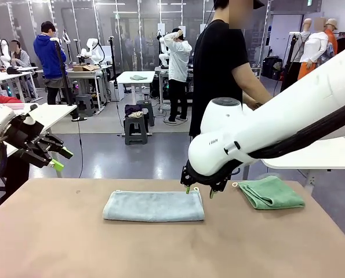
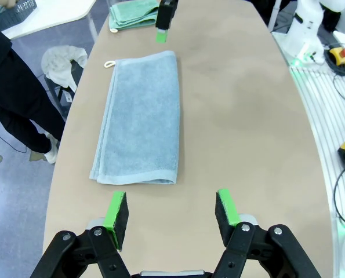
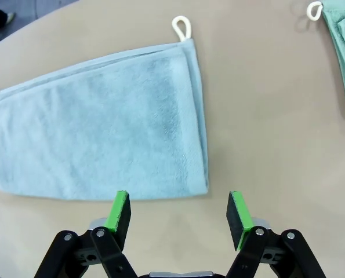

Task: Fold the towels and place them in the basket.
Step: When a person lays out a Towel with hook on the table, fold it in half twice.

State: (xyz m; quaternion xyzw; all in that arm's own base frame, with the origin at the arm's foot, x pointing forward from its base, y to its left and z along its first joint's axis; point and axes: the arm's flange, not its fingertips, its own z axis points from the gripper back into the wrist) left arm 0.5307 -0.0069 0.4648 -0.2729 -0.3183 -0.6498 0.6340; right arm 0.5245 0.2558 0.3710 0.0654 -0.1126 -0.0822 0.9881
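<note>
while the grey-blue towel (image 1: 153,206) lies folded lengthwise mid-desk, the right end effector (image 1: 199,190) hovers wide and empty at its right end, likely lined up for another fold; the left end effector (image 1: 60,158) waits wide, empty, well apart.

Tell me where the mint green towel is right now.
In the front view the mint green towel lies folded on the table's far right side, just right of the grey-blue towel, with the right gripper hovering between them.
</note>
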